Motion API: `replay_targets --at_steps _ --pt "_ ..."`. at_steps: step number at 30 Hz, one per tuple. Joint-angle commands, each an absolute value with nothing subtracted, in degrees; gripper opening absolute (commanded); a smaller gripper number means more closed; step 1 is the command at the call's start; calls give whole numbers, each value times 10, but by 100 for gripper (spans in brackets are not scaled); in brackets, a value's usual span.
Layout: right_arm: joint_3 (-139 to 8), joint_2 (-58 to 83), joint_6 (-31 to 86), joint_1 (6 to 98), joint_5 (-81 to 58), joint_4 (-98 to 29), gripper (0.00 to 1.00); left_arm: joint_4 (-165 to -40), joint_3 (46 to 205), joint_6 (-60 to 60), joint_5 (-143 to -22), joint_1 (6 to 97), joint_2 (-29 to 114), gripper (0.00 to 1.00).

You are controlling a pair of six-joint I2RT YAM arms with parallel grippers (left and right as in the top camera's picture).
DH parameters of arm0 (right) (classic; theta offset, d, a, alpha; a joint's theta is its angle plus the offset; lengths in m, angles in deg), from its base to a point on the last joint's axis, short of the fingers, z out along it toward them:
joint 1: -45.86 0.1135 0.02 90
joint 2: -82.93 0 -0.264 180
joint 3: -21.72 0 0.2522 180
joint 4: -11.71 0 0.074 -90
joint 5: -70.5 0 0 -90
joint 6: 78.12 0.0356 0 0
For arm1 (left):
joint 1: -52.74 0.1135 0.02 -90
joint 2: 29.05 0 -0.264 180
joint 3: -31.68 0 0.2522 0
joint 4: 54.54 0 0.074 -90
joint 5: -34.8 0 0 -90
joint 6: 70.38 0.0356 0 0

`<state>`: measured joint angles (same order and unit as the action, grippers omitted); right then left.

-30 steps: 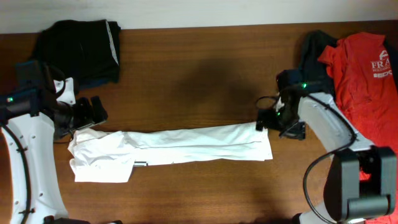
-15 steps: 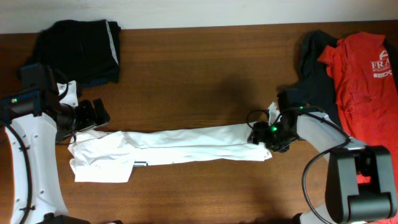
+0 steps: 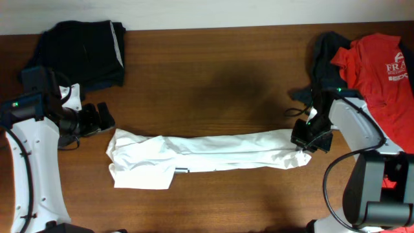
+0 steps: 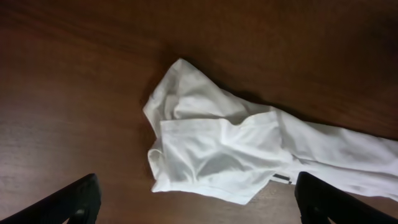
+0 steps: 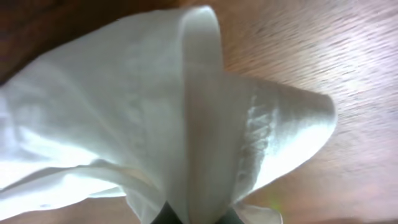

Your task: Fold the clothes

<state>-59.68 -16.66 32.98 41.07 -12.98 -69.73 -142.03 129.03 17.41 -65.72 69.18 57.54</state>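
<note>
1. The right gripper (image 3: 308, 138) is clenched on the right end of the white garment (image 3: 207, 150). In the right wrist view the cloth bunches into a fold and goes down between the fingers.
2. The left gripper (image 3: 98, 118) has its fingers (image 4: 74, 199) spread wide, with nothing between them. It hovers near the garment's left end and does not touch it.
3. The garment lies as a long narrow band across the middle of the table (image 3: 207, 77). Its thicker, crumpled part is at the left.
4. I judge that the lengthwise fold is done and the end-to-end fold is in hand. The next move calls for carrying the held end over toward the left, keeping the edges level.
5. A black garment (image 3: 84, 48) lies at the far left corner. A red shirt (image 3: 378, 71) on a dark garment (image 3: 326, 48) lies just beside the right arm, which could drag them.
</note>
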Motion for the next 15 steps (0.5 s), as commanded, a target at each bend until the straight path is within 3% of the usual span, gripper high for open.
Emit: replay_targets --at_steps 1,5,15 --pt "-613 -155 338 455 -160 -706 4 -1419 1287 173 -668 690 576 99" --pt "-613 -155 339 567 -105 -673 4 -1408 1287 173 -679 690 576 99" --pt "-613 -155 370 745 -34 -553 4 -1395 1279 173 -679 690 576 99"
